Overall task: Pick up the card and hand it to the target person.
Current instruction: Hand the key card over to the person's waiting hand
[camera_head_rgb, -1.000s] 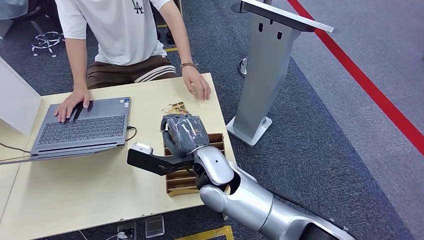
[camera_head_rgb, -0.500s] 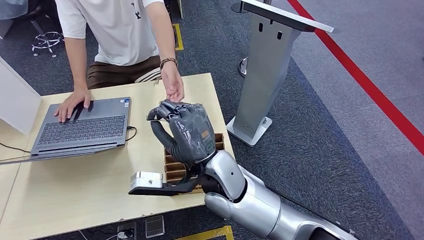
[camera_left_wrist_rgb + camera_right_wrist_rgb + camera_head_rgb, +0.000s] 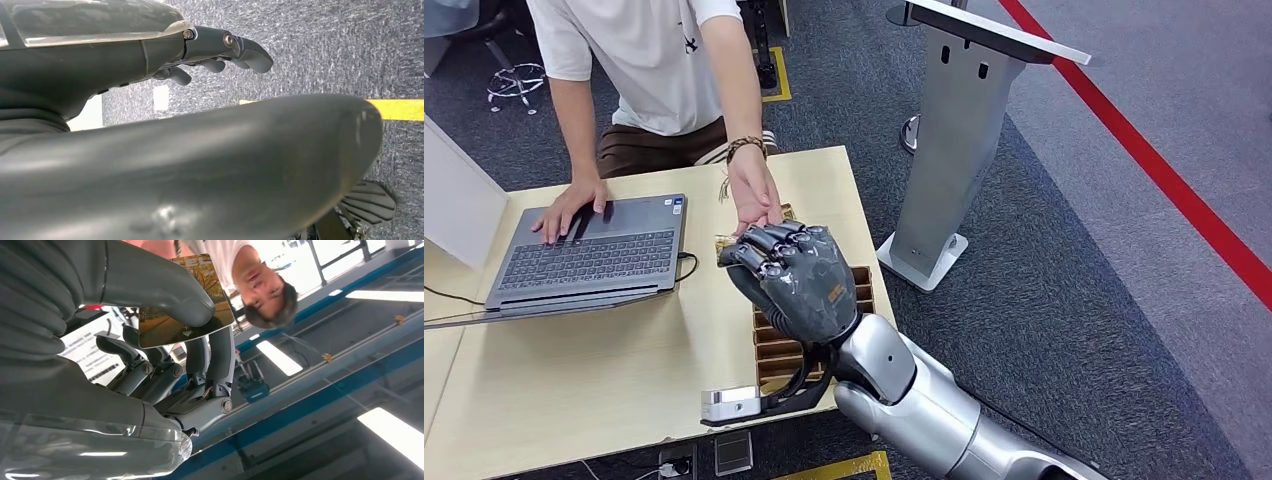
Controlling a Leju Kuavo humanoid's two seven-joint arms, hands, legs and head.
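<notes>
A person in a white T-shirt [image 3: 649, 60] sits at the far side of a pale wooden table [image 3: 574, 380], one hand on an open grey laptop [image 3: 589, 250] at the left. The robot's right hand [image 3: 794, 275], dark grey and many-fingered, is raised above a brown slotted cardboard card holder [image 3: 779, 350] near the table's right edge. It pinches a small glossy gold-and-brown card [image 3: 185, 302] between thumb and fingers, seen clearly from the right wrist. The person's other hand [image 3: 754, 200] reaches down, just beside the card's far edge. The left hand [image 3: 220, 50] hangs over grey carpet, fingers loosely extended, holding nothing. Pickup looks done; what remains, judging from this, is the person taking hold and the robot letting go.
</notes>
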